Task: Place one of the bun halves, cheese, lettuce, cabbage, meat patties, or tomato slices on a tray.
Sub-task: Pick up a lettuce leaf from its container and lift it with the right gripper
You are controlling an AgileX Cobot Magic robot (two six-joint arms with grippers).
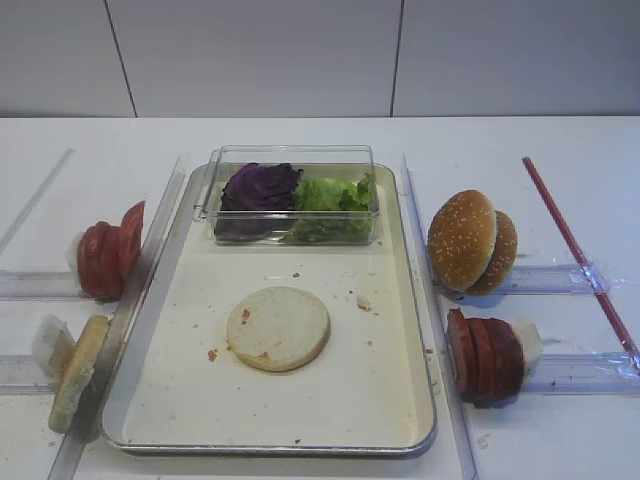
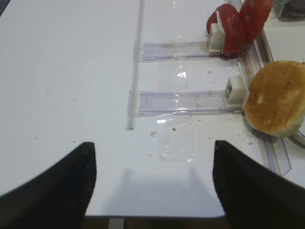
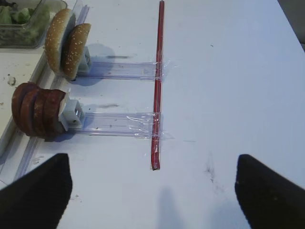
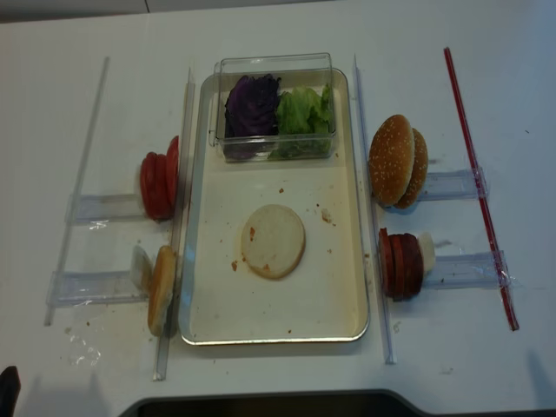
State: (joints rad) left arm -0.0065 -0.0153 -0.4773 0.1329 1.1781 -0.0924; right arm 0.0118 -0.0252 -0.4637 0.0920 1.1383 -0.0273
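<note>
A pale flat bun half (image 1: 278, 328) lies cut face up in the middle of the tray (image 1: 372, 380). At the tray's back a clear box holds purple cabbage (image 1: 258, 187) and green lettuce (image 1: 330, 195). Two sesame bun halves (image 3: 64, 43) and the meat patties (image 3: 38, 110) stand on edge right of the tray. Tomato slices (image 2: 238, 24) and another bun half (image 2: 276, 105) stand on edge to its left. No cheese shows. My right gripper (image 3: 151, 164) is open over bare table right of the patties. The left gripper (image 2: 152, 144) is open above the table's front left edge, empty.
Clear plastic rails (image 1: 555, 372) hold the standing food on both sides of the tray. A red strip (image 1: 575, 250) lies taped across the right rails. Crumbs dot the tray and the table at front left. The table's front edge (image 2: 190, 217) runs just under the left gripper.
</note>
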